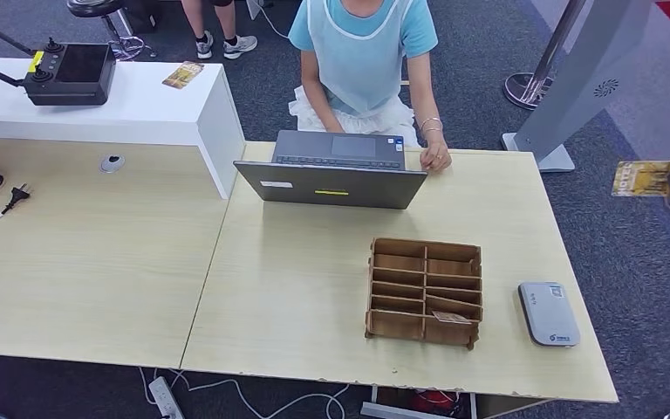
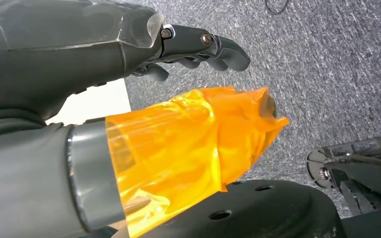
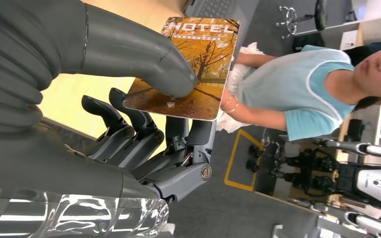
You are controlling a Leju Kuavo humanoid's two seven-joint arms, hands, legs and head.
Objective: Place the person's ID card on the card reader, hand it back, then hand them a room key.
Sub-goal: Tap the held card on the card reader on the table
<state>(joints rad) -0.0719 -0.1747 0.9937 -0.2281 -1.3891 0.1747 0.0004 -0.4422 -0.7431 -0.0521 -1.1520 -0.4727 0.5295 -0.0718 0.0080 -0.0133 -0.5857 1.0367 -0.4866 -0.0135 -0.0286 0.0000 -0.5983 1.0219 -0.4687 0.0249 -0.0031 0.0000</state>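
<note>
**Right hand pinches a hotel card out past the desk edge**

The right hand [image 3: 144,129] has a card [image 3: 188,69] pinched between its thick thumb on top and the darker fingers beneath; the card is printed HOTEL over an autumn-tree picture, which I take to be the room key. In the head view the same card [image 1: 652,177] sits at the far right edge of the frame, beyond the desk and over carpet. The left hand [image 2: 198,47] holds nothing, its fingers loosely curled, with an orange film wrapped around its thumb.

The risk I see lies in the grip: the thumb bears on only one end of the card, most of which juts free, so a jolt or a quick swing could twist it loose onto the carpet. The person [image 1: 362,52] sits at the top centre, one hand resting beside the laptop [image 1: 336,170], not raised to receive, so letting go early would drop it.

The card reader [image 1: 548,312] lies at the lower right of the pale wooden desk [image 1: 297,288], just beside a brown divided organiser [image 1: 425,288] holding a card in a lower slot. At the upper left a white counter [image 1: 140,105] carries a black controller [image 1: 70,74]. Grey carpet surrounds the desk, and a grey kiosk stand [image 1: 576,78] rises at the upper right.
</note>
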